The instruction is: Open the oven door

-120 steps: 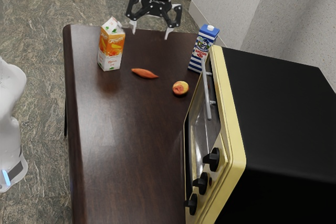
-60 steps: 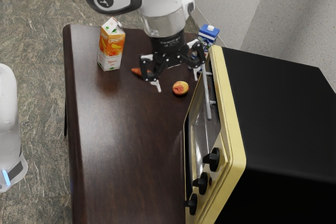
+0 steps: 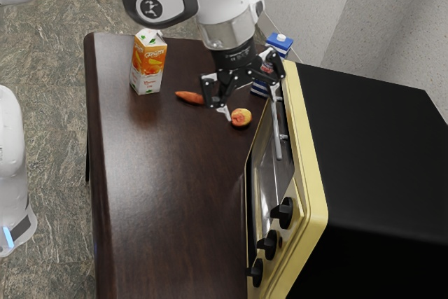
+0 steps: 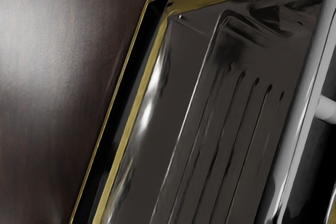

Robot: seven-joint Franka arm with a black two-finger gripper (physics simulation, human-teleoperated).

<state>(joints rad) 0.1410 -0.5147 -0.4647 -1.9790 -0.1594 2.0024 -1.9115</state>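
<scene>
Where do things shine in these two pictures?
Exterior view: soft sheen on the dark brown wooden table; wrist view: white glare on that table, bright streaks along the glossy grey oven door, pale highlights on its silver bar handle.

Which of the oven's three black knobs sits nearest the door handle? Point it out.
The end knob closest to the handle. The middle knob and the far-end knob both sit farther from it along the row.
</scene>
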